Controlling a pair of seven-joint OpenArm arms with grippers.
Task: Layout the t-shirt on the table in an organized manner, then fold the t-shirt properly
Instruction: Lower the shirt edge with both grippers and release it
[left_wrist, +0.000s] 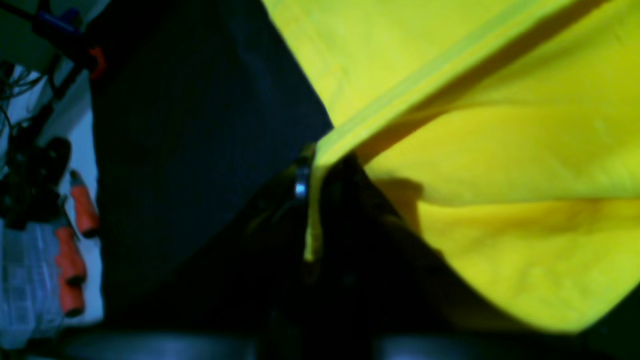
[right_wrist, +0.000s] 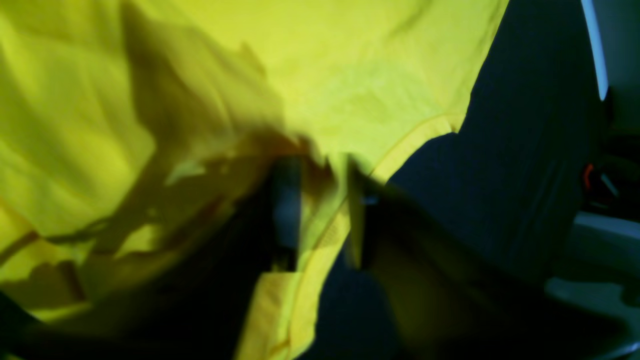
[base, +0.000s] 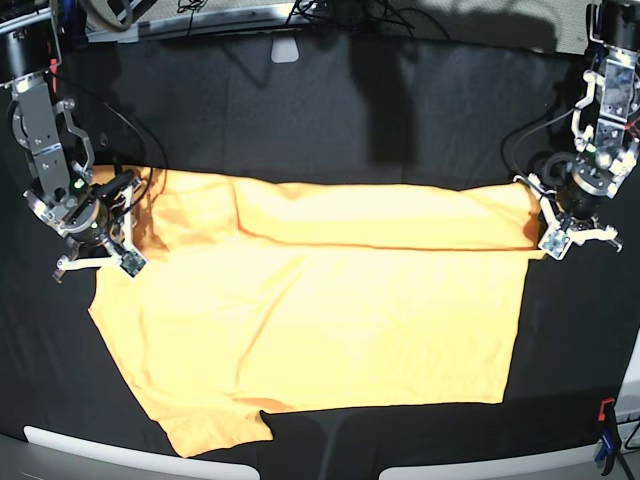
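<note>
A pale yellow-orange, short-sleeved cotton t-shirt (base: 390, 310) is spread across a wide table covered in matte black cloth (base: 420, 120), its upper strip doubled over toward the base view's lower edge. The shirt's long axis is laid from one arm's side to the other, roughly in line with the table's lower edge in that view; no corner of the table can be placed with certainty. A sleeve is pointed toward that edge at the lower left, and a red-and-black clamp (base: 607, 430) is seen at the lower right, well apart from the cloth.

At the shirt's sleeve end, the jaws of the dark right gripper (right_wrist: 322, 205) are spread, with yellow fabric seen in the gap. At the opposite end, a folded edge is run between the fingertips of the dark left gripper (left_wrist: 322, 175); whether it is pinched or merely lies there cannot be told through the blur.

The first fold appears to be all but laid. Both grippers would next need to be drawn clear without the flap being dragged. For a second fold, the single-layer portion is found from both pairs of jaws toward the base view's lower edge, the protruding sleeve nearer the right arm, the lower-right corner of the shirt nearer the left.
</note>
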